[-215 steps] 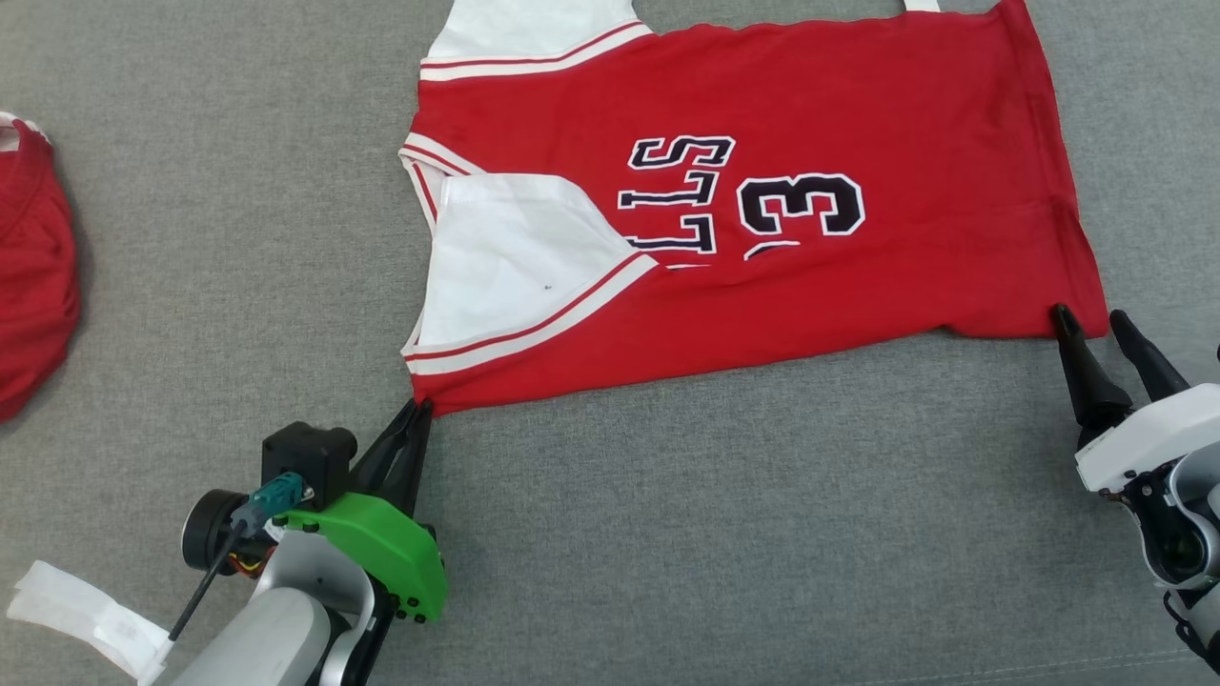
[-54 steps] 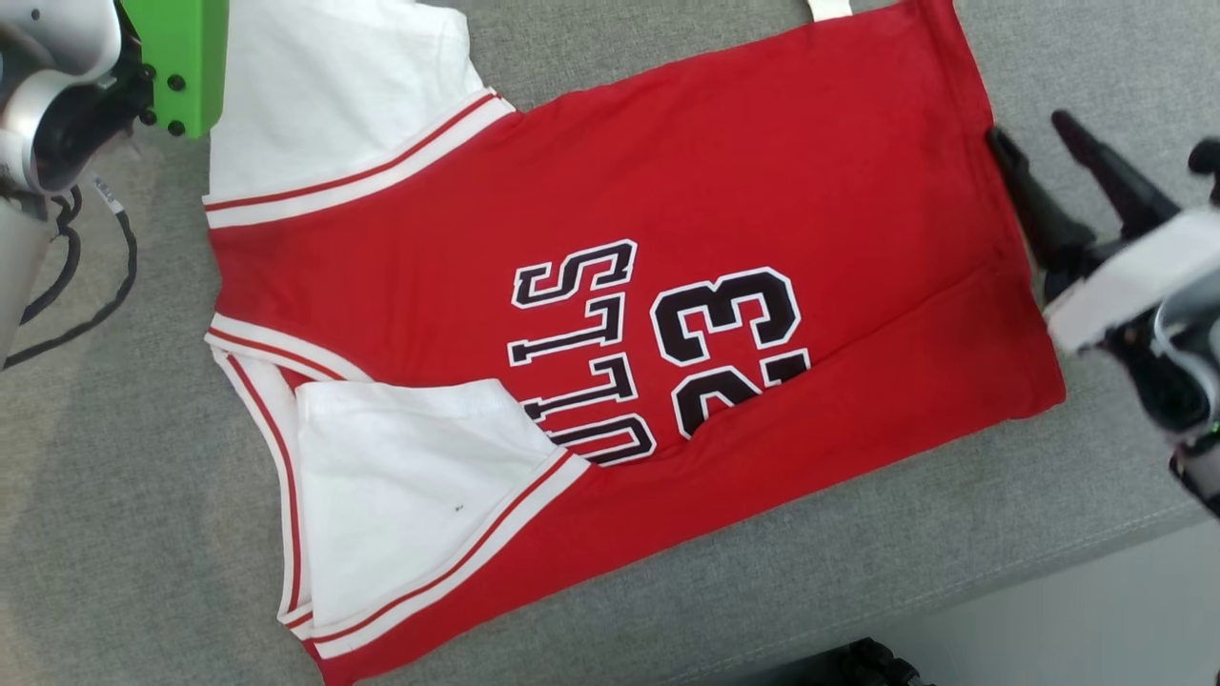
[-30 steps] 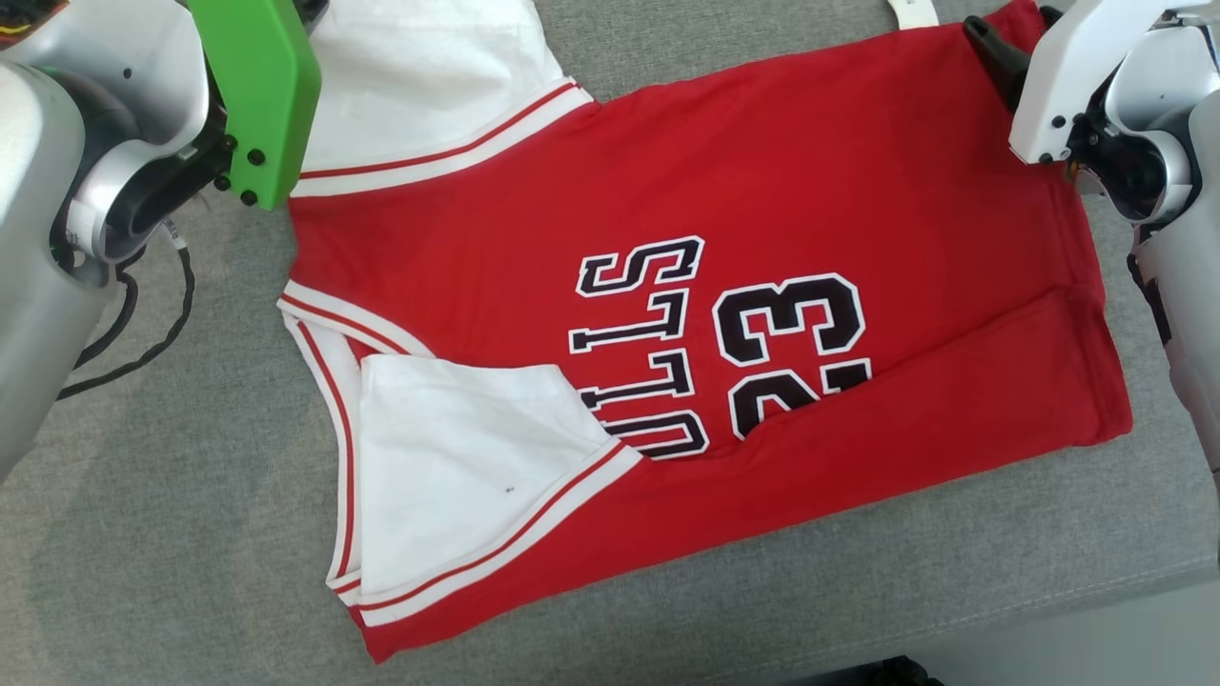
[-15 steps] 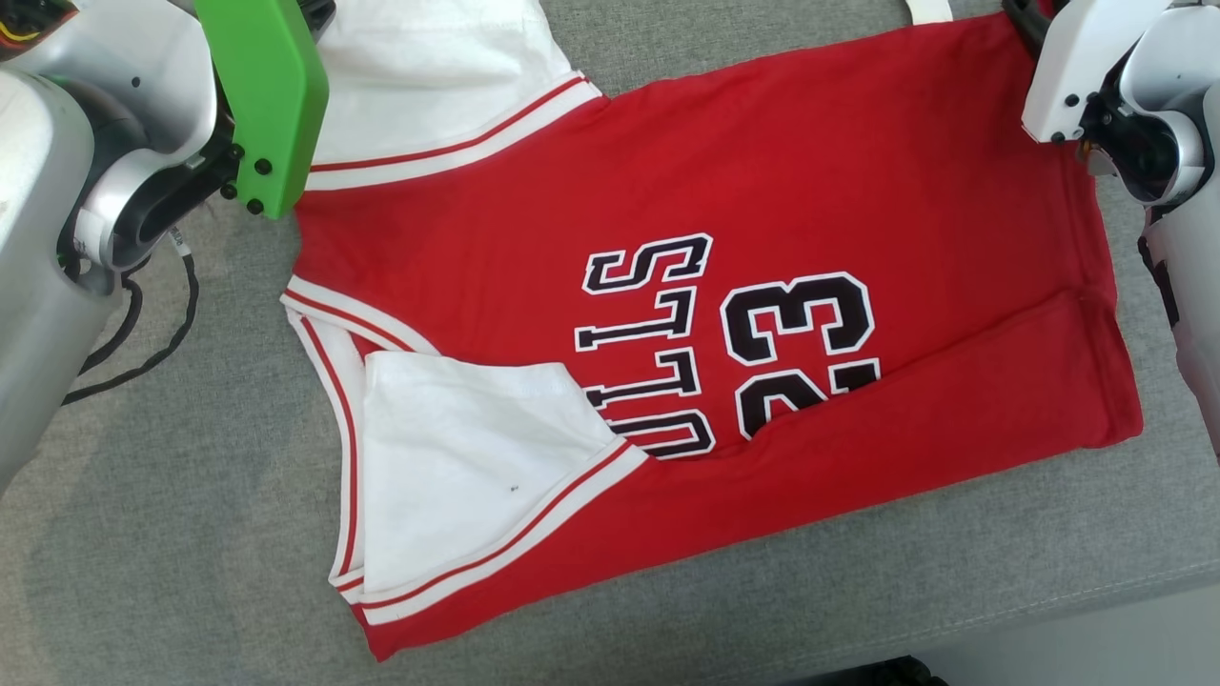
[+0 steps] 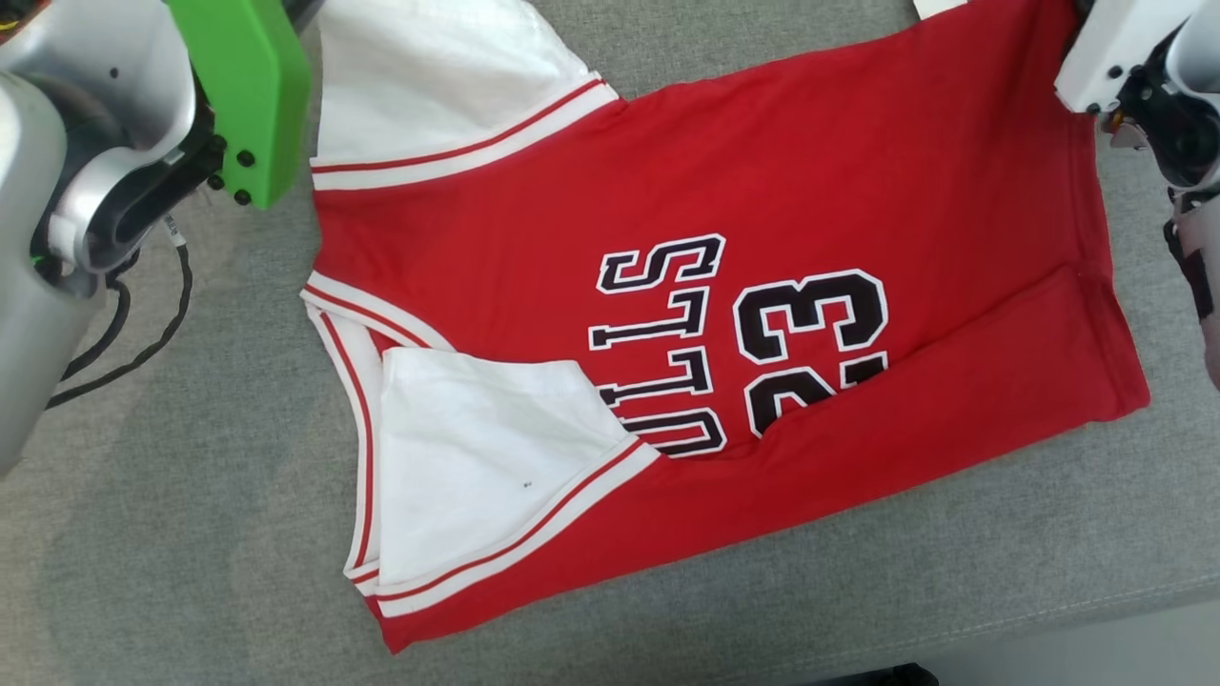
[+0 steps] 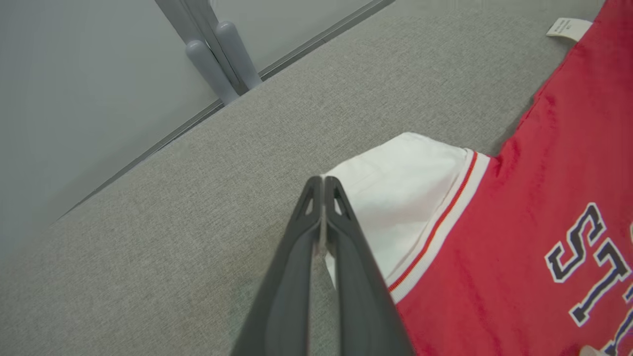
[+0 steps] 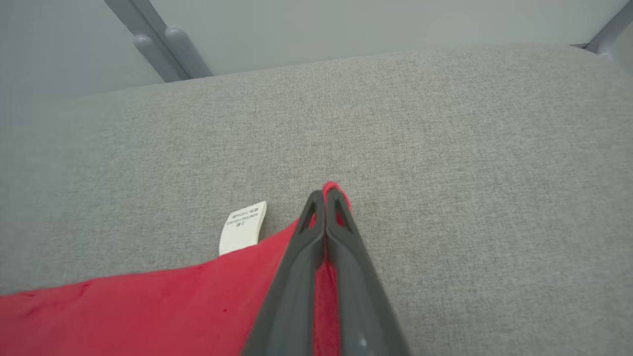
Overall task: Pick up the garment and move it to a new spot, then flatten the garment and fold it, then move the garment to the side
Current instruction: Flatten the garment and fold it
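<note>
The garment [image 5: 820, 181] is a red jersey with white sleeves, dark lettering and the number 23, lying spread on the grey cushion with its near long edge folded over. In the left wrist view my left gripper [image 6: 324, 183] is shut on the edge of the garment's [image 6: 534, 207] white far sleeve. In the right wrist view my right gripper [image 7: 326, 194] is shut on the far red hem corner of the garment [image 7: 148, 306], a tuft of red cloth poking past the tips. In the head view, both wrists sit at the top corners.
The grey cushion [image 5: 191, 534] ends at a seam near the lower right, with floor beyond. A white care label [image 7: 243, 226] sticks out from the far long edge, near the hem. Grey metal posts [image 6: 222, 54] stand past the cushion's far edge. A black cable [image 5: 143, 333] hangs at the left wrist.
My right gripper has closed on the far hem corner; a second ago its fingers stood apart there. The view has shifted slightly. The left gripper stays shut on the sleeve.
</note>
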Motion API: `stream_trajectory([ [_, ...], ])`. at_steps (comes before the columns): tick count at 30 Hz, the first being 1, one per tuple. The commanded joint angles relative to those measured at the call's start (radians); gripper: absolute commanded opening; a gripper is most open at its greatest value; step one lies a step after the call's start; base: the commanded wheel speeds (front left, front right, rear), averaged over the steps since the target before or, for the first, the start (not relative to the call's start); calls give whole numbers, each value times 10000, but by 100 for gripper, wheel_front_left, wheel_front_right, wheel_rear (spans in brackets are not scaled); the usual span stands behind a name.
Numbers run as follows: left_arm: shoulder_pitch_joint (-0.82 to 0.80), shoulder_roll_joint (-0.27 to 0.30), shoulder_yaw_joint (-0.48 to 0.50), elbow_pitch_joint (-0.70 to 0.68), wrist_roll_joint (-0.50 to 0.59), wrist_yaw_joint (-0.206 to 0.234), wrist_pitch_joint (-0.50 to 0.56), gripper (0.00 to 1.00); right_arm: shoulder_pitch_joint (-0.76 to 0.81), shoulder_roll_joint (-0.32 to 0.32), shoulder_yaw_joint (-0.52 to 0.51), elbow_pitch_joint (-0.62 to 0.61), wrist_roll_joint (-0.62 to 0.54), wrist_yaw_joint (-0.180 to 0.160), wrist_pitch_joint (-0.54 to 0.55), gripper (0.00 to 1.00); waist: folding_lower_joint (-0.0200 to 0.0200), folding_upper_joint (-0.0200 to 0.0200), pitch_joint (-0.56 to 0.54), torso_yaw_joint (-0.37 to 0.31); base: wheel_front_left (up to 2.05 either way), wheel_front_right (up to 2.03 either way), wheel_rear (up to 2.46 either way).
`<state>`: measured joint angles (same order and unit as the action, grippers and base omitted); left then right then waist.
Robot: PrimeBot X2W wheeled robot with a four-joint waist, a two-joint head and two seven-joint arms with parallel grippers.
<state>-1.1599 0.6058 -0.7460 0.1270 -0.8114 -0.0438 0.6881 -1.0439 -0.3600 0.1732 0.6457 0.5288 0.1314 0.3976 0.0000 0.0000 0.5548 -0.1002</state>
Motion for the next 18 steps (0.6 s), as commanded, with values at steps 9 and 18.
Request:
stream_trajectory([
  [9,1118,565,965,-936,-919,26,-1243,0,1309,-984,-467,-1379,1893,-15,21,0,0,0,-542,441,0,0,0],
  [18,2231,950,1485,-2187,-1618,215,-1790,0,2615,-1721,-887,-2458,2637,-15,263,0,0,0,-987,877,0,0,0],
])
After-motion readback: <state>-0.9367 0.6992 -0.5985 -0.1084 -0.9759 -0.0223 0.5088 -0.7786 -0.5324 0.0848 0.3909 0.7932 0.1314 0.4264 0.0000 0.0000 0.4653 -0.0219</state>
